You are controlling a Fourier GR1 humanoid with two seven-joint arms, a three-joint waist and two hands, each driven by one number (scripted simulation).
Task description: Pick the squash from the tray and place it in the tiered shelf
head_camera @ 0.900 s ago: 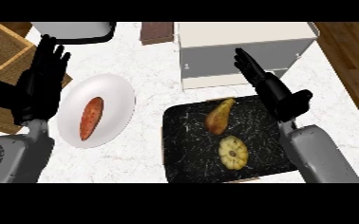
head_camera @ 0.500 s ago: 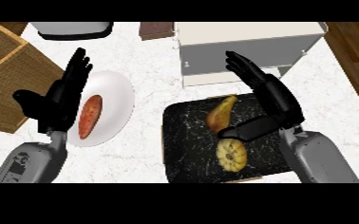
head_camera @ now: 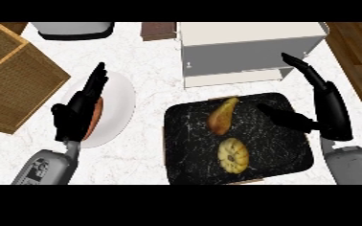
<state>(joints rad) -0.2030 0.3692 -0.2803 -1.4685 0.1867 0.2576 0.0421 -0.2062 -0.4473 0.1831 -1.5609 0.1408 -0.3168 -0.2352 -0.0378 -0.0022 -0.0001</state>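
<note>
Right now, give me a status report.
Left hand open over plate, right hand open at tray edge. Squash on tray, untouched. Pear-shaped fruit lies near it.

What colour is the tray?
The tray is black, marbled with fine pale flecks; head view shows it.

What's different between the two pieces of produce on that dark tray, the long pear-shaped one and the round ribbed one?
The pear-shaped piece is long and tapered, while the round ribbed piece is squat like a small pumpkin. The pear-shaped piece is orange-brown; the round ribbed piece is pale yellow. The pear-shaped piece lies nearer the tiered shelf, the round ribbed piece nearer the robot. Both rest on the dark tray.
</note>
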